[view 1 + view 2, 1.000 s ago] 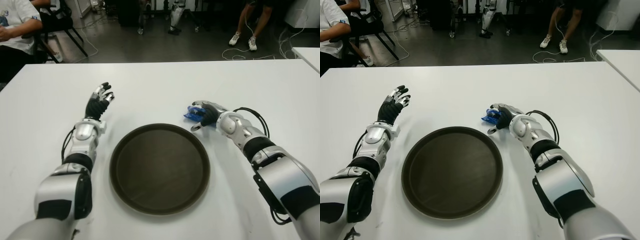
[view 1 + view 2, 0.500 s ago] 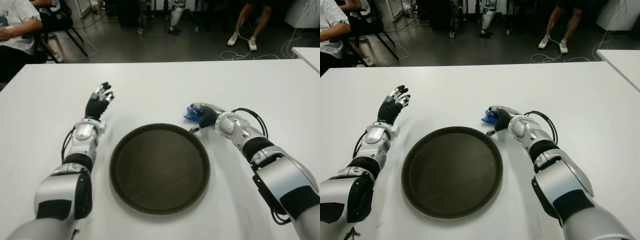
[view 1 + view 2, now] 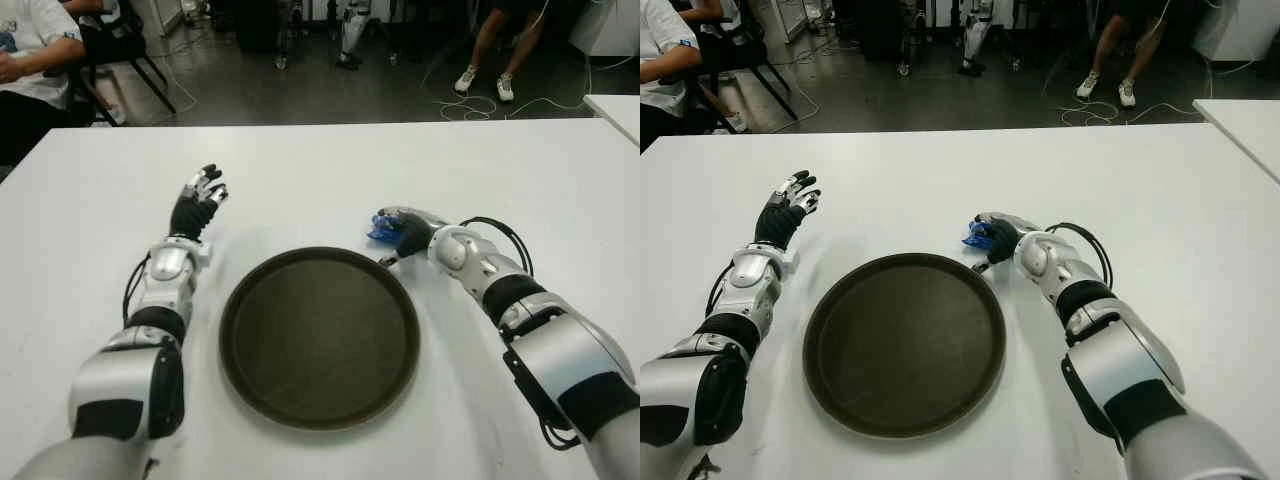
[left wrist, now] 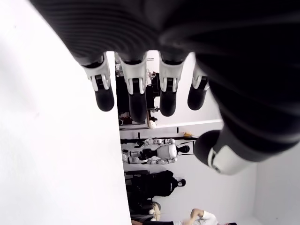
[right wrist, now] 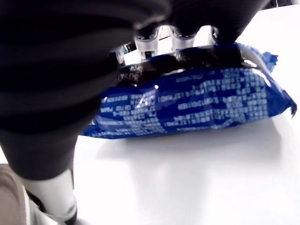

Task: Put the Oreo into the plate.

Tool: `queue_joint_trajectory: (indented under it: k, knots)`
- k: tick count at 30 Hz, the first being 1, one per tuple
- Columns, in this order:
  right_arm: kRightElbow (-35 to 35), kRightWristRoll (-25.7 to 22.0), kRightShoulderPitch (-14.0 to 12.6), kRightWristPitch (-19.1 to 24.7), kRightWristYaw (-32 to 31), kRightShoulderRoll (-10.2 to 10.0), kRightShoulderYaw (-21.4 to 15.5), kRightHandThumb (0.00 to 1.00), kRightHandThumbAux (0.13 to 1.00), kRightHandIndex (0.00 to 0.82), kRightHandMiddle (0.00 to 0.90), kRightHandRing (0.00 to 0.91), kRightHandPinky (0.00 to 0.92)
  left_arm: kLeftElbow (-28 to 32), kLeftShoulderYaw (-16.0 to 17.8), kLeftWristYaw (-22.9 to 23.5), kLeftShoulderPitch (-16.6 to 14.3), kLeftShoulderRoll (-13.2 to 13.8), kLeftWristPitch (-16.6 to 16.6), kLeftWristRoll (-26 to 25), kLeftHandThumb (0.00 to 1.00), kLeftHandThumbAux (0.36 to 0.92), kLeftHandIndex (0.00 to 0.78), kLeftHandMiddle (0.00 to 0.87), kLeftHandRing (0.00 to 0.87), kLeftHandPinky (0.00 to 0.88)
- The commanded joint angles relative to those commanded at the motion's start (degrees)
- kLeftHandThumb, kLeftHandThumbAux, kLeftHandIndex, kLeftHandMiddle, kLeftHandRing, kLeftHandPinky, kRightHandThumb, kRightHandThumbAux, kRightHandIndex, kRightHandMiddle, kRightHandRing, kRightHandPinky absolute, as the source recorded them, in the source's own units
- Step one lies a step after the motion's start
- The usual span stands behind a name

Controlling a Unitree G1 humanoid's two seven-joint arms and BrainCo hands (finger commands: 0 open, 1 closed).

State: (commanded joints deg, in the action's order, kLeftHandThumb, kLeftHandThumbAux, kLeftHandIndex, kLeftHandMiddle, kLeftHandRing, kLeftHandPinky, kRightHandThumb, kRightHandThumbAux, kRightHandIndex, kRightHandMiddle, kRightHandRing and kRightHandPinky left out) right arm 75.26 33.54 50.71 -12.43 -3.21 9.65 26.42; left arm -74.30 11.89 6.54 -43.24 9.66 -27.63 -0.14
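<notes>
**A:** How much room is there around the round dark brown plate [image 3: 319, 338]?

**B:** It sits on the white table [image 3: 330, 180] between the two arms, with nothing on it. Bare tabletop runs wide beyond it toward the far edge, and also off to the right. A second white table [image 3: 618, 105] shows at the right edge, apart from this one.

**A:** Where is the Oreo?

**B:** The small blue Oreo packet [image 3: 384, 228] is just beyond the plate's far right rim, under the right hand [image 3: 408, 234]. In the right wrist view the fingers [image 5: 150, 33] curl over the top of the wrapper, not yet closed on it, with white table showing beneath.

**A:** What is hard to see?

**B:** The hand hides most of the packet from the head cameras; I cannot tell whether it touches the table.

**A:** And the left hand?

**B:** The left hand [image 3: 198, 205] shows left of the plate, fingers straight and apart, holding nothing.

**A:** The room?

**B:** Dark floor [image 3: 300, 90] with cables, chairs, seated people's legs.
</notes>
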Motion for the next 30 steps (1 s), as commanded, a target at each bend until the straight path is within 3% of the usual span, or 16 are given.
queue_joint_trajectory:
  k: [12,17,21,23,26,30]
  knots:
    - [0.2,0.1,-0.1,0.2,0.1,0.0,0.1,0.000,0.753,0.080,0.097,0.087,0.067,0.0,0.2,0.1,0.0,0.0,0.2,-0.3,0.104,0.623,0.059,0.120,0.100,0.086]
    - [0.4,0.2,-0.5,-1.1,0.8,0.4,0.2,0.006,0.787,0.110,0.148,0.160,0.173,0.0,0.3,-0.3,-0.1,-0.1,0.6,-0.3,0.106,0.645,0.058,0.123,0.102,0.089]
    - [0.4,0.8,-0.4,-2.0,1.4,0.9,0.8,0.219,0.785,0.146,0.184,0.224,0.265,0.1,0.1,-0.5,0.0,0.0,0.6,-0.1,0.096,0.668,0.058,0.123,0.103,0.087]
    - [0.5,0.9,-0.2,-2.1,1.3,1.1,1.0,0.493,0.754,0.297,0.204,0.249,0.301,0.2,0.0,-0.5,0.0,0.0,0.5,0.0,0.088,0.677,0.056,0.121,0.100,0.077]
    - [0.4,0.8,0.4,-1.7,0.8,1.0,1.0,0.626,0.736,0.372,0.224,0.264,0.319,0.2,0.0,-0.3,0.0,0.1,0.4,0.0,0.080,0.676,0.054,0.120,0.101,0.084]
    - [0.3,0.4,0.8,-1.7,0.5,1.0,0.8,0.676,0.728,0.403,0.254,0.281,0.322,0.2,0.2,0.0,0.0,0.2,0.4,-0.3,0.081,0.670,0.055,0.122,0.106,0.094]
